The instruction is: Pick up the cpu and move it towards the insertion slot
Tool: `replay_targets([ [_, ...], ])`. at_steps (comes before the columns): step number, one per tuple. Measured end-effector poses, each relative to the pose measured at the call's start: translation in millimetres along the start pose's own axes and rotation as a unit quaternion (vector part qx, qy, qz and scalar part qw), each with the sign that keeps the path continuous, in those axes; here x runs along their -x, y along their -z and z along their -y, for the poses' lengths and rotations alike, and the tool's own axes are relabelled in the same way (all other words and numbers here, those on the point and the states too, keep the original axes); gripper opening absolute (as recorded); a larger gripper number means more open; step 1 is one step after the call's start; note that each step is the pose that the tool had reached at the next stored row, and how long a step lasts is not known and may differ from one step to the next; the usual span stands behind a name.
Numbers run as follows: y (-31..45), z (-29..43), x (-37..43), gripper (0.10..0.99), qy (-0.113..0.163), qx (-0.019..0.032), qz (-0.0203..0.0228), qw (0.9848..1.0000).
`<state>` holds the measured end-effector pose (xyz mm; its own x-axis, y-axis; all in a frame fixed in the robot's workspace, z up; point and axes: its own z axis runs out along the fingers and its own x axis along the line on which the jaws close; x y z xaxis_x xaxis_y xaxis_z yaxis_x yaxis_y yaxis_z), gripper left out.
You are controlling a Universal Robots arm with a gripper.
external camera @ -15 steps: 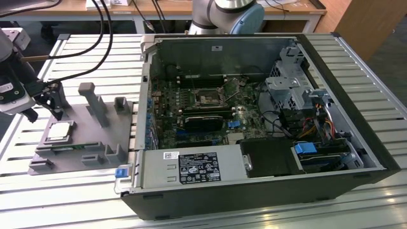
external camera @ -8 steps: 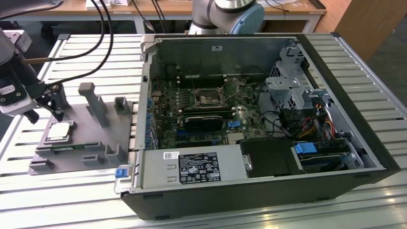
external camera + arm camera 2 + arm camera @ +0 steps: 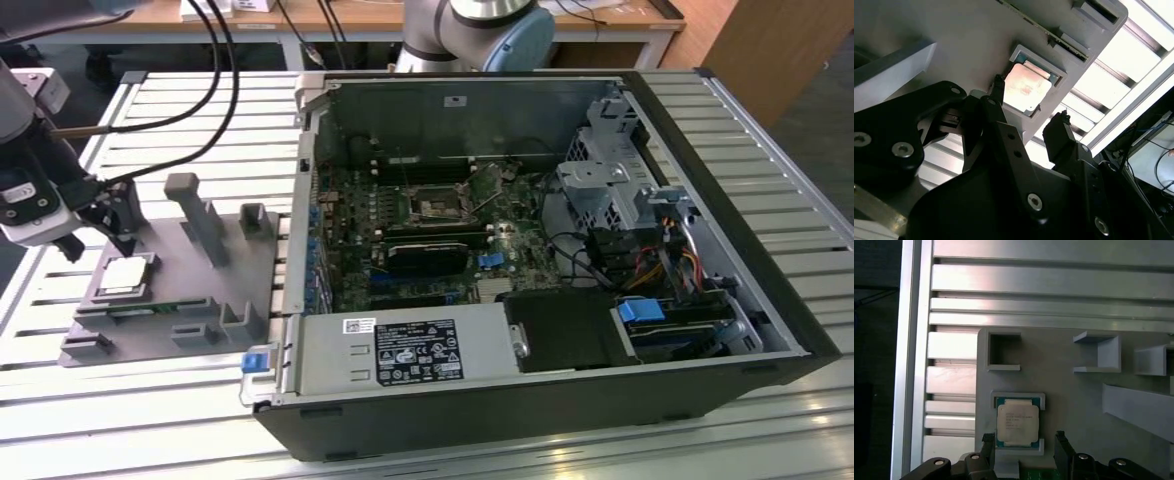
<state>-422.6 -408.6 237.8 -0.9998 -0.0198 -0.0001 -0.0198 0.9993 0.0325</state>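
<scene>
The cpu (image 3: 123,276) is a small silver square chip lying in a recess of the grey fixture plate (image 3: 167,290) at the exterior view's left. Both wrist views show the cpu (image 3: 1027,88) (image 3: 1017,422) seated in its pocket. My gripper (image 3: 110,228) hangs just above and behind the chip. Its black fingers (image 3: 999,95) stand apart in an open stance, one on each side of the chip's width, with nothing between them; the gripper (image 3: 1024,442) is short of the chip. The insertion slot (image 3: 438,209) is a dark square socket on the green board inside the open computer case.
Grey upright blocks (image 3: 200,215) rise from the fixture plate beside the chip. The open black computer case (image 3: 534,260) lies at the exterior view's right on a slatted aluminium table (image 3: 747,140). Black cables (image 3: 220,90) hang over the table near my arm.
</scene>
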Motion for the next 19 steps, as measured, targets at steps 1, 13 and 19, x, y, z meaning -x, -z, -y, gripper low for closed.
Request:
replay_targets([
  [1,-0.6,0.0,0.0,0.588,0.0,-0.0001,0.0,1.0],
  [13,-8.7,0.3,-0.1,0.588,0.0,-0.0012,0.0,1.0],
  [19,-12.7,0.4,-0.1,0.588,0.0,-0.0016,0.0,1.0],
])
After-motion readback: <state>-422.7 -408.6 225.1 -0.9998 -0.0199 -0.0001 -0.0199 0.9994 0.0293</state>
